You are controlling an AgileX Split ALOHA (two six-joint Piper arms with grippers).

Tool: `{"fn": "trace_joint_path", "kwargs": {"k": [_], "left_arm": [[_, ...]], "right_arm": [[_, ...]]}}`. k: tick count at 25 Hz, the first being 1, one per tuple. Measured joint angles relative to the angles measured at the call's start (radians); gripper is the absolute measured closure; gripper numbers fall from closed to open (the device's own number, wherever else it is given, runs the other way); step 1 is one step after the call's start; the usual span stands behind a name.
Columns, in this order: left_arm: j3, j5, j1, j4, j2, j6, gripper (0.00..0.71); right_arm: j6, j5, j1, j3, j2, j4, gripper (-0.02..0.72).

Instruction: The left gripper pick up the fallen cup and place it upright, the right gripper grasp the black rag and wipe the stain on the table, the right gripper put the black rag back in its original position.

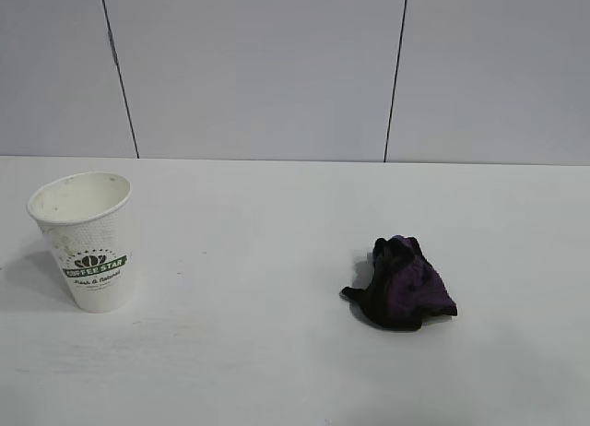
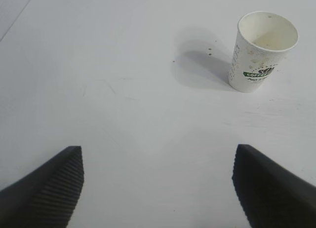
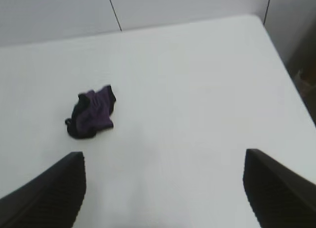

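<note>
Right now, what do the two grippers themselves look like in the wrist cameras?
Only fingertips show. The left gripper has two black tapered fingers; one shows fine ribbing on its inner face. The right gripper looks the same: two black tapered fingers with ribbed texture on one. No cables, markings or arm bodies are visible, and neither gripper appears in the exterior view.

A pale grey panelled wall [image 1: 258,66] stands along the far edge of the table. Two thin dark vertical seams [image 1: 120,71] divide the wall into three panels. Beyond the table's right edge, a dark, indistinct area [image 3: 305,65] is visible.
</note>
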Motion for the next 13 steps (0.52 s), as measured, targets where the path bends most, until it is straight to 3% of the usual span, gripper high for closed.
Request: {"fn": "trace_joint_path", "kwargs": {"k": [4,13], "left_arm": [[0.0,0.0,0.0,0.0,0.0,0.0,0.116],[0.0,0.0,0.0,0.0,0.0,0.0,0.116]], "right_arm": [[0.0,-0.024,0.043,0.085,0.0,-0.007,0.114],[0.0,-0.034,0.072,0.089,0.002,-0.027,0.114]]}}
